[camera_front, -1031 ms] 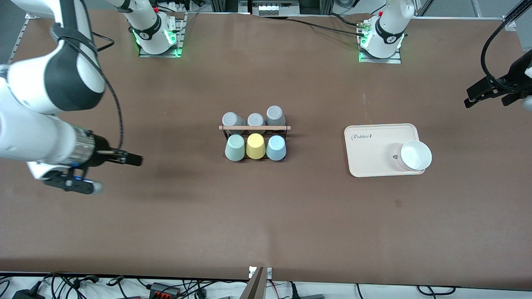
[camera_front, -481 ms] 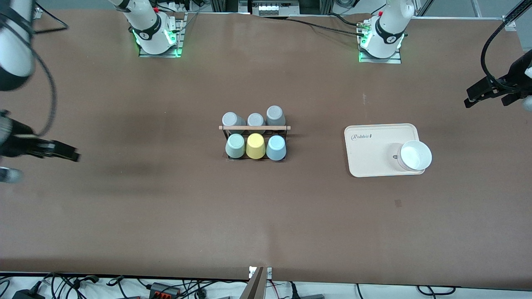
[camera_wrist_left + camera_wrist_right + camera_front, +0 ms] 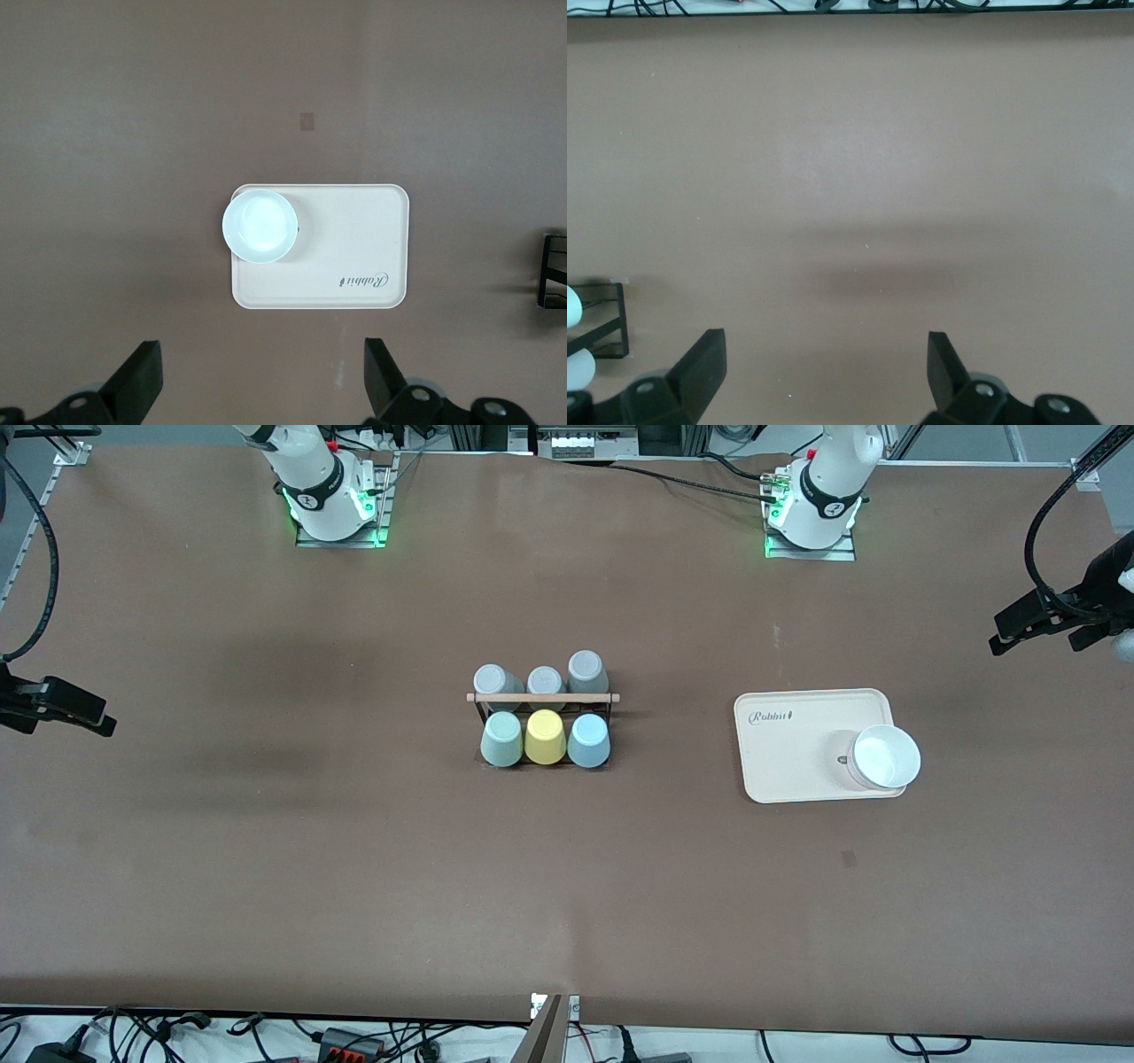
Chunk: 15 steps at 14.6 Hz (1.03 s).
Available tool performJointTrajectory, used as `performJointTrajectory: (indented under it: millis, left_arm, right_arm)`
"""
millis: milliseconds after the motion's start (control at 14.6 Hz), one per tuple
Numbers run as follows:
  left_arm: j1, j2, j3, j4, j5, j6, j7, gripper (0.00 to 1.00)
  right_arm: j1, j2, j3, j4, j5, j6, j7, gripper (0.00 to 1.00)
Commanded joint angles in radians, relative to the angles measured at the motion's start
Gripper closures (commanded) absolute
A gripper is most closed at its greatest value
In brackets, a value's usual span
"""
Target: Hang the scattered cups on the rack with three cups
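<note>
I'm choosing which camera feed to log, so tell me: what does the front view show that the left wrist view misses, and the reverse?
Only the front view shows the rack with the mint green cup, yellow cup and light blue cup on it, three grey cups in its farther row, and the right claw at the right arm's end of the table. Both views show the left claw open over bare table. Both show the cream tray with the white bowl on it.

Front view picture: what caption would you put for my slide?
Mint cup and blue cup sit on the rack; both end effectors open, only the left one parked.
</note>
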Motion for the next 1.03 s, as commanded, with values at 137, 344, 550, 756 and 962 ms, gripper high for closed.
performJointTrajectory:
  millis: [137, 344, 550, 756, 962]
  left_arm:
    - [0.004, -0.004, -0.001, 0.002, 0.008, -0.007, 0.062, 0.00]
    - [0.006, -0.007, 0.005, 0.004, 0.006, -0.014, 0.099, 0.00]
    - [0.006, -0.009, 0.005, 0.005, 0.006, -0.015, 0.096, 0.00]
    - [0.006, -0.016, 0.005, 0.008, 0.005, -0.017, 0.094, 0.00]
    - [0.006, -0.016, 0.005, 0.008, 0.003, -0.017, 0.094, 0.00]
  right_arm:
    - [0.003, -0.150, 0.006, -0.243, -0.023, 0.102, -0.021, 0.00]
    - [0.002, -0.253, 0.006, -0.413, -0.025, 0.182, -0.023, 0.00]
    - [0.005, -0.291, 0.012, -0.450, -0.036, 0.176, -0.038, 0.00]
    - [0.008, -0.307, 0.019, -0.447, -0.036, 0.109, -0.026, 0.00]
    - [0.005, -0.308, 0.017, -0.420, -0.036, 0.055, -0.036, 0.00]
